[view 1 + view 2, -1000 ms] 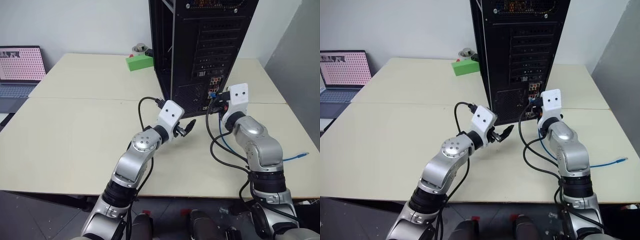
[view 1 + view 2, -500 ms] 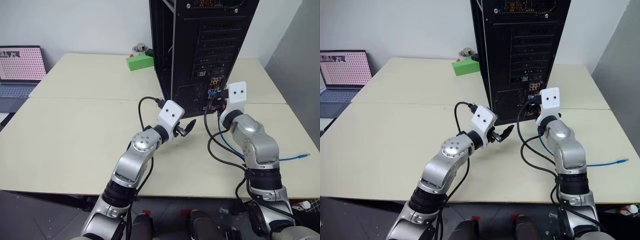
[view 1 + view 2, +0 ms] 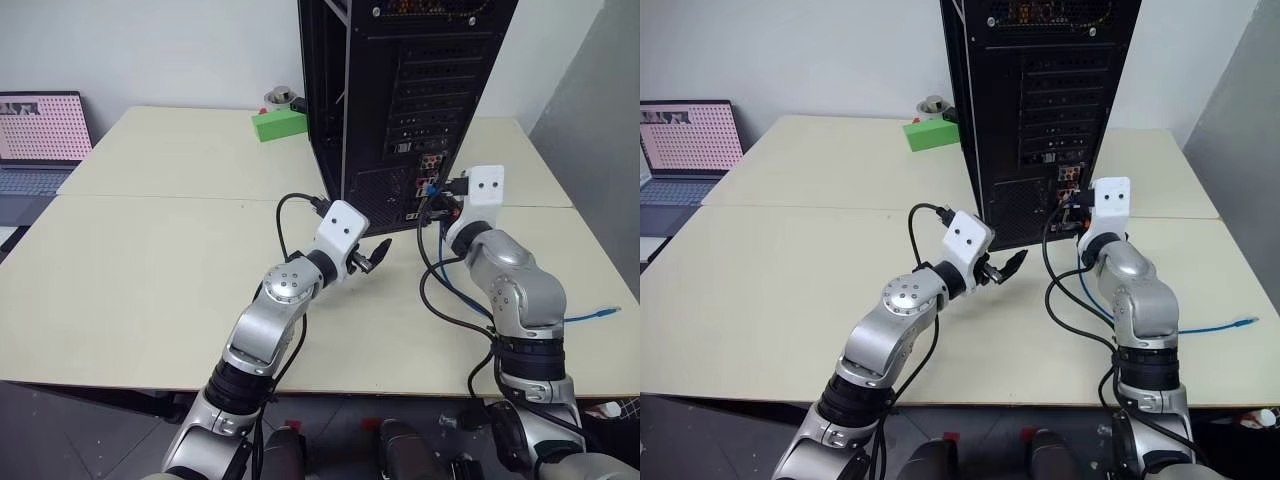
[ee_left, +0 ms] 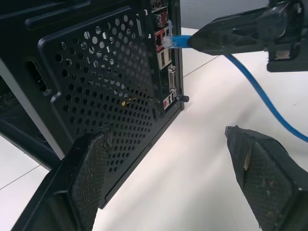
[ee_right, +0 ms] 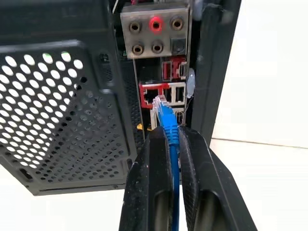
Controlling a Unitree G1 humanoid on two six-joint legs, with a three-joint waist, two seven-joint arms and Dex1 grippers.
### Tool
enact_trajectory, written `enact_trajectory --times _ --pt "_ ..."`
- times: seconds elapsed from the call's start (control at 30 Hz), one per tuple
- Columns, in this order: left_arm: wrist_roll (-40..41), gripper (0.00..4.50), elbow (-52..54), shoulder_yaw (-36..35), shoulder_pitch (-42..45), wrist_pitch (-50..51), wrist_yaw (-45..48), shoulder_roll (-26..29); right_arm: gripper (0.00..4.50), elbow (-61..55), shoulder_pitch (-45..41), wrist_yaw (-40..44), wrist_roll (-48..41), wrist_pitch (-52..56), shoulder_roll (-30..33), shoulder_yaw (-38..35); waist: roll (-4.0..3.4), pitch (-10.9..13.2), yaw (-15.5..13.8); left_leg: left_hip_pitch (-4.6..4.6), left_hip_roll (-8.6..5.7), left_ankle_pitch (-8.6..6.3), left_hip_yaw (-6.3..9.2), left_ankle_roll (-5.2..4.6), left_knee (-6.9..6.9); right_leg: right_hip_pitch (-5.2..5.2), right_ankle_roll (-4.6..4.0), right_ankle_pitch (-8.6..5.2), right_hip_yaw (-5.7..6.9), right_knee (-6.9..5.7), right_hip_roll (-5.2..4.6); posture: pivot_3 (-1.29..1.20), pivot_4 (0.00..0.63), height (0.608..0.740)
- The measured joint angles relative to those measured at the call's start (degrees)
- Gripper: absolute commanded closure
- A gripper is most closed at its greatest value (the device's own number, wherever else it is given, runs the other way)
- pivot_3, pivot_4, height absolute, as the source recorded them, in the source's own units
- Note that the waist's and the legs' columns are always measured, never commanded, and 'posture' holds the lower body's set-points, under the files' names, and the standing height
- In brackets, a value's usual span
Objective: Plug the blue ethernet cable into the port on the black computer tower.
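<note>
Right wrist view — my right gripper (image 5: 169,139) pinches blue ethernet cable (image 5: 167,118), plug just short of port (image 5: 150,93); insertion left. Left gripper (image 4: 168,173) wide, empty.

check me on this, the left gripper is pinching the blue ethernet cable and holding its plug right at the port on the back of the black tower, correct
Not quite: the right gripper pinches the blue ethernet cable, not the left. The right wrist view shows its fingers shut on the cord, the plug right at the port on the black computer tower. The left gripper is open and holds nothing, as the left wrist view shows.
</note>
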State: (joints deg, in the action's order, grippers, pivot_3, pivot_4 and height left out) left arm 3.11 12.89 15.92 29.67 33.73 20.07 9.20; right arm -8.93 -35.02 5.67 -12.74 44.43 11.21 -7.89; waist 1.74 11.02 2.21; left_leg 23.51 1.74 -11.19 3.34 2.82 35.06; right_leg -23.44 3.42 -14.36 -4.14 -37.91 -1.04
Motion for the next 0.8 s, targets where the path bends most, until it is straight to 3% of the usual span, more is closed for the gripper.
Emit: enact_trajectory --times 0.8 --pt "-0.95 0.53 0.0 0.0 -0.01 -0.16 0.09 0.05 4.5 2.08 -1.18 0.03 0.03 -1.3 -0.53 0.27 0.0 0.0 0.08 0.01 0.0 0.0 0.0 0.0 0.0 0.0 0.0 0.0 0.0 0.03 0.0 0.0 0.15 0.74"
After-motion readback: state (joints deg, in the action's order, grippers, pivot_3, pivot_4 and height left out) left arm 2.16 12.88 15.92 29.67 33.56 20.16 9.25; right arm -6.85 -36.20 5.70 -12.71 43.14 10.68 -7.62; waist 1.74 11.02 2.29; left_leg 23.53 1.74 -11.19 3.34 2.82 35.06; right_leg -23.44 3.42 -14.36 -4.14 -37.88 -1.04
